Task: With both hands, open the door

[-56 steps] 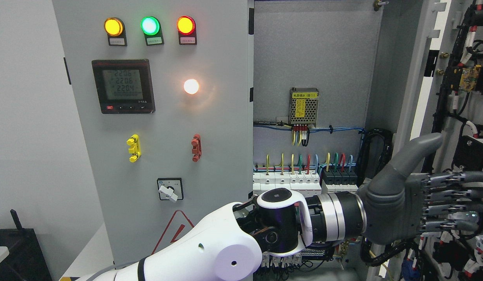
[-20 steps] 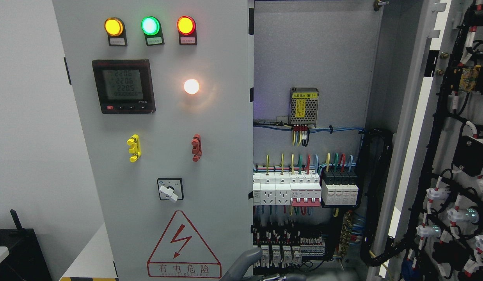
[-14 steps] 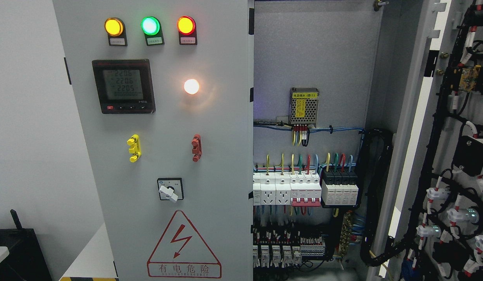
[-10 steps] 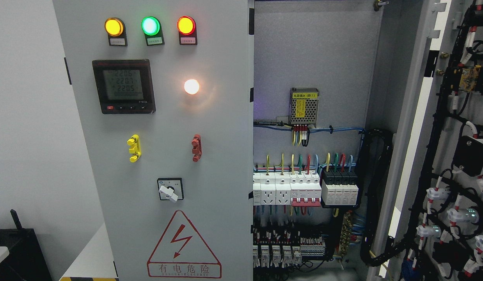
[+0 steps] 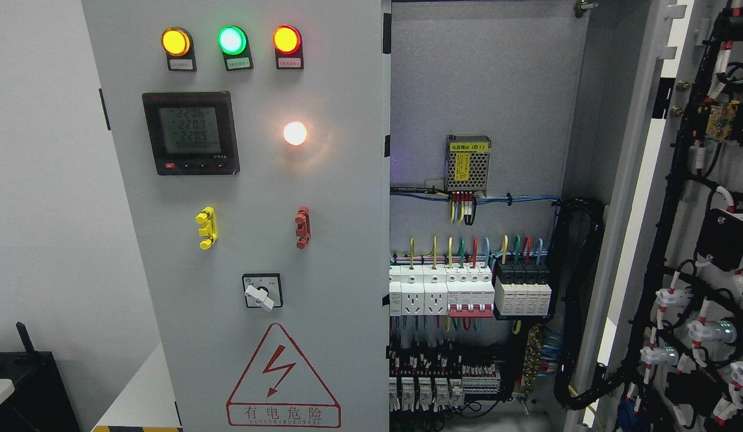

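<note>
The right door (image 5: 701,198) stands swung wide open at the far right, its wired inner face showing. The left door (image 5: 251,240) remains closed, lamps (image 5: 230,40) lit above a meter (image 5: 190,133). Between them, breakers (image 5: 467,294) sit inside the cabinet (image 5: 479,78). Neither hand shows, so their grip cannot be told.

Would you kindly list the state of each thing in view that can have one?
Right cabinet door: swung open.
Left cabinet door: shut.
Amber lamp: lit.
Green lamp: lit.
Red lamp: lit.
White lamp: lit.
Digital meter: on, showing digits.
Rotary switch: handle slanted.
</note>
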`<control>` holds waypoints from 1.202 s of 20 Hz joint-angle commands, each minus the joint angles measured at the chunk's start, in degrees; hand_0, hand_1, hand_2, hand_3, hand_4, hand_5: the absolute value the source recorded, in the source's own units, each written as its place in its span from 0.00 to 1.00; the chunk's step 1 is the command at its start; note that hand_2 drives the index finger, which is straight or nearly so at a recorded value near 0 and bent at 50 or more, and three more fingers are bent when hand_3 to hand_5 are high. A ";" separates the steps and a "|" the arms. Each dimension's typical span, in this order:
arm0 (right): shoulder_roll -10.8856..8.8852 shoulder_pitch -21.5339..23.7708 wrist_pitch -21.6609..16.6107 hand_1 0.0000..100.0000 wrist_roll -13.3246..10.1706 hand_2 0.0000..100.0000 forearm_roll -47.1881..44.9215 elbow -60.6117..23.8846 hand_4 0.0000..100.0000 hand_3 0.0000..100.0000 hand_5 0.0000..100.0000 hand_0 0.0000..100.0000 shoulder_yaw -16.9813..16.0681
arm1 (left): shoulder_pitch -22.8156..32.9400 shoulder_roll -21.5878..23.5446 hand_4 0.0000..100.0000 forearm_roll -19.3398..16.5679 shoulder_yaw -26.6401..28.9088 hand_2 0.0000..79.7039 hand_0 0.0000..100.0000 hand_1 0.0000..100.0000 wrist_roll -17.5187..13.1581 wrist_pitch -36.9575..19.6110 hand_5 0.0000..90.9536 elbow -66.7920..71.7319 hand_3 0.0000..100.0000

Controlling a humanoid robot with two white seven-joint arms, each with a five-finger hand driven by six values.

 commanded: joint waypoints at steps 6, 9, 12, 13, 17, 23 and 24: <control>0.00 0.00 -0.01 0.00 -0.04 0.00 0.00 -0.02 0.00 0.00 0.00 0.00 0.00 | 17.94 0.05 0.04 -9.70 9.40 0.00 0.00 0.00 -2.87 -0.80 0.00 14.61 0.00; 0.00 0.00 -0.01 0.00 -0.04 0.00 0.00 -0.02 0.00 0.00 0.00 0.00 -0.09 | 19.45 -3.37 0.04 -11.71 11.16 0.00 0.00 0.00 -2.96 -1.50 0.00 20.66 0.00; 0.00 0.00 -0.01 0.00 -0.04 0.00 0.00 -0.02 0.00 0.00 0.00 0.00 -0.09 | 19.19 -8.28 0.04 -14.27 11.86 0.00 0.00 0.00 -3.05 -2.20 0.00 30.14 0.00; 0.00 0.00 -0.01 0.00 -0.04 0.00 0.00 -0.02 0.00 0.00 0.00 0.00 -0.09 | 19.10 -9.44 0.04 -15.06 11.95 0.00 0.00 0.00 -3.05 -2.20 0.00 32.35 0.00; 0.00 0.00 -0.01 0.00 -0.04 0.00 0.00 -0.02 0.00 0.00 0.00 0.00 -0.09 | 19.80 -11.99 0.04 -18.49 12.48 0.00 0.00 0.00 -4.10 -4.84 0.00 37.73 0.00; 0.00 0.00 -0.01 0.00 -0.04 0.00 0.00 -0.02 0.00 0.00 0.00 0.00 0.00 | 21.65 -15.33 0.04 -21.39 12.48 0.00 0.00 0.00 -4.80 -7.12 0.00 43.62 0.00; 0.00 0.00 -0.01 0.00 -0.04 0.00 0.00 -0.02 0.00 0.00 0.00 0.00 -0.08 | 21.74 -15.95 0.04 -21.74 12.57 0.00 0.00 0.00 -4.80 -7.21 0.00 44.32 0.00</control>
